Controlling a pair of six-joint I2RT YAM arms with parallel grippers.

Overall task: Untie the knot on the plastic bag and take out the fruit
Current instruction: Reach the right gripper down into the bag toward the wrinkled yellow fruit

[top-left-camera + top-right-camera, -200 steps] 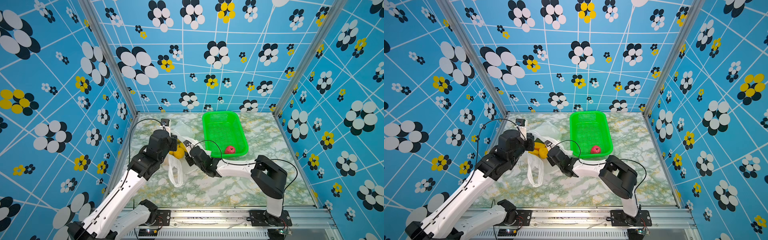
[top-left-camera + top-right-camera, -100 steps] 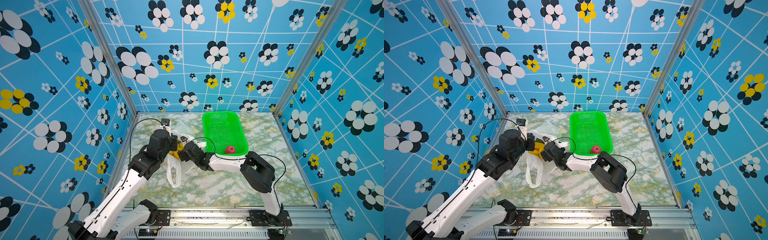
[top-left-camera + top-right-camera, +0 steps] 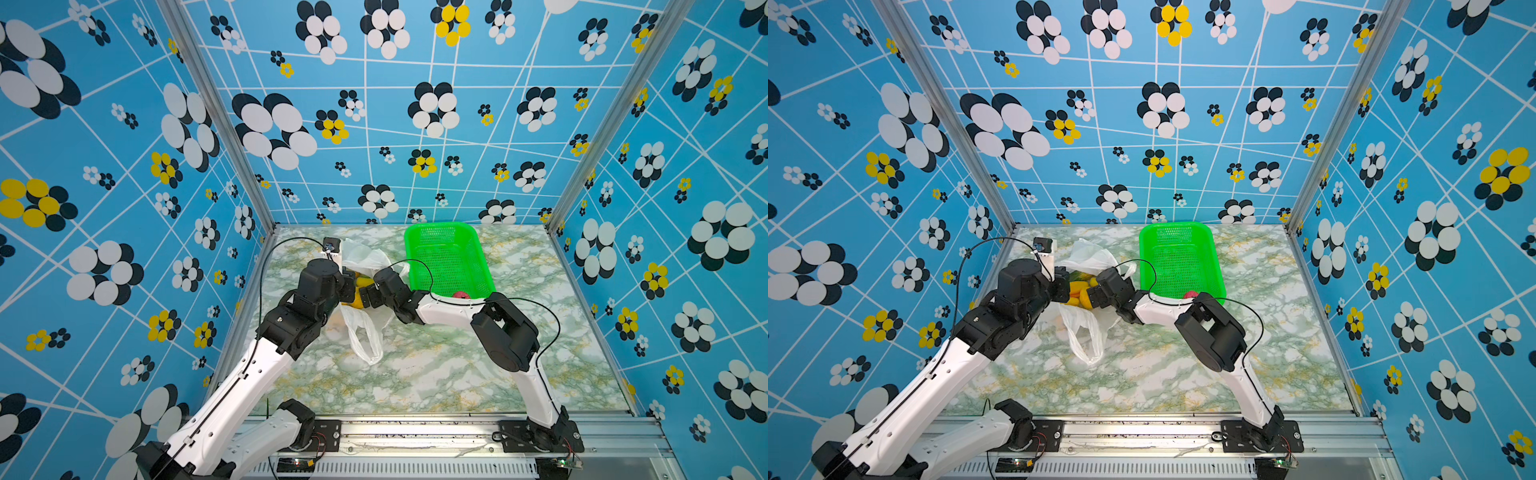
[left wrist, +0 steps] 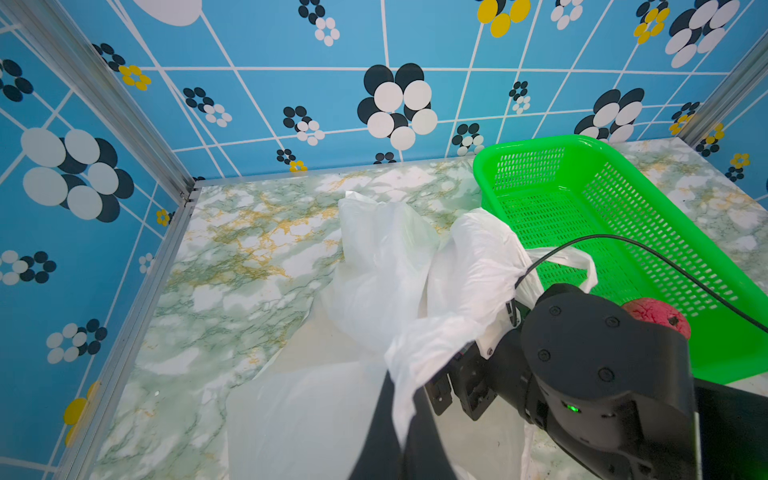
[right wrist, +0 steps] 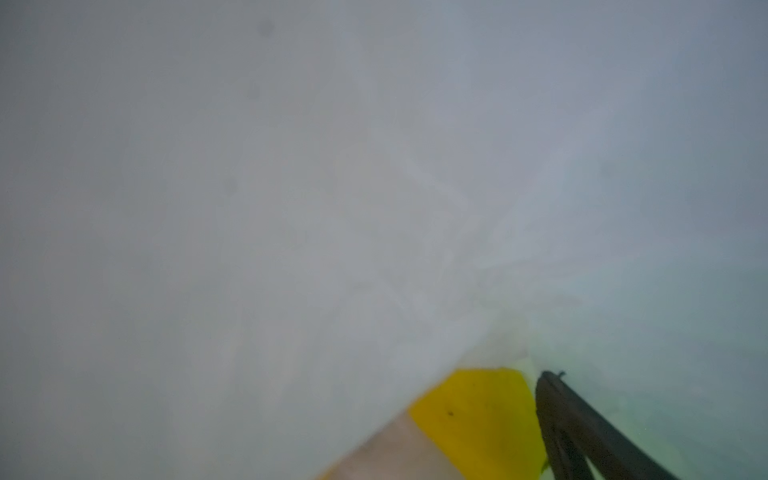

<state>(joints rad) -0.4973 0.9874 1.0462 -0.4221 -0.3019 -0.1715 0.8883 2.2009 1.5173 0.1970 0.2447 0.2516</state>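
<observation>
The white plastic bag [image 3: 365, 253] [image 3: 1088, 255] [image 4: 386, 257] lies left of the green basket, one loop handle [image 3: 365, 336] trailing toward the front. My left gripper [image 4: 403, 399] [image 3: 349, 286] is shut on a fold of its film at the mouth. My right gripper [image 3: 365, 296] [image 3: 1094, 296] is open and pushed into the mouth from the right. Yellow and orange fruit [image 3: 359, 282] [image 3: 1077, 291] shows between the two grippers. In the right wrist view film fills most of the picture, with a yellow fruit [image 5: 478, 415] beside one dark finger [image 5: 582, 432]. The knot is out of view.
The green basket [image 3: 449, 232] [image 3: 1175, 227] [image 4: 540, 141] stands at the back, right of the bag. A red bumpy fruit [image 3: 460, 295] [image 3: 1191, 294] [image 4: 652, 316] lies at its near end. The right arm's elbow [image 3: 505, 332] rises in front of it. Walls close the left, back and right.
My right gripper has moved back from the bare table into the bag's mouth, and its jaws have spread wide. The left arm has held its grip without moving.
</observation>
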